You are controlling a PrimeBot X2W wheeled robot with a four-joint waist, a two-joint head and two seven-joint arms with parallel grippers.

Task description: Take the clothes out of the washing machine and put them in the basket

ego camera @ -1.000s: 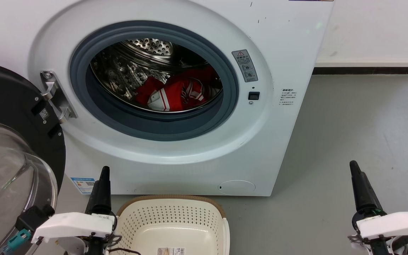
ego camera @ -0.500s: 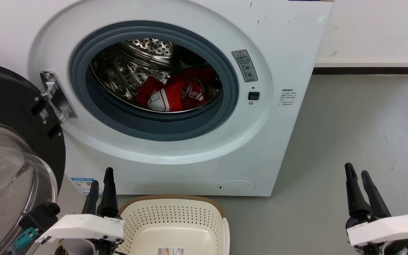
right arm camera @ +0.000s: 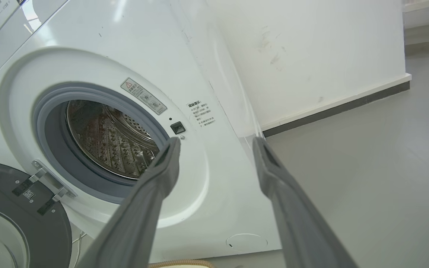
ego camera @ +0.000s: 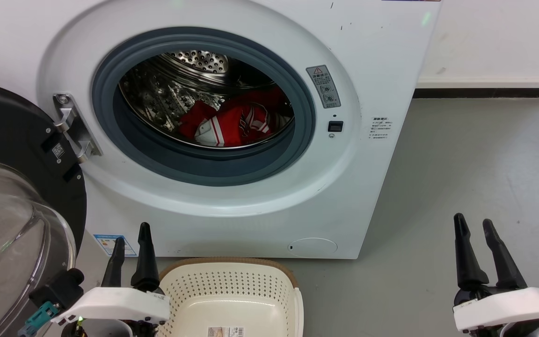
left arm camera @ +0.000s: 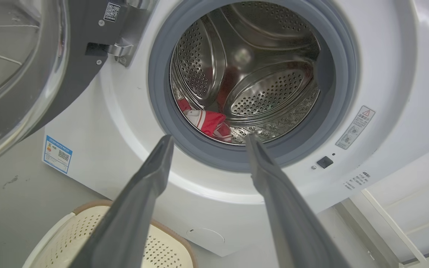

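Observation:
The white washing machine (ego camera: 382, 56) stands ahead with its black-rimmed glass door (ego camera: 12, 201) swung open to the left. Red clothes (ego camera: 232, 124) with white trim lie at the bottom of the steel drum, also visible as clothes (left arm camera: 209, 123) in the left wrist view. The cream basket (ego camera: 232, 295) with a brown rim sits on the floor below the opening and holds no clothes. My left gripper (ego camera: 131, 231) is open beside the basket's left edge. My right gripper (ego camera: 473, 222) is open over bare floor, right of the machine. Both hold nothing.
Grey floor (ego camera: 475, 159) stretches to the right of the machine up to a white wall with a dark skirting strip (ego camera: 484, 92). The open door crowds the space on the left. A sticker (ego camera: 110, 244) marks the machine's lower left corner.
Both grippers have stayed open. The arms have shifted slightly lower in the head view. The clothes and basket have not moved.

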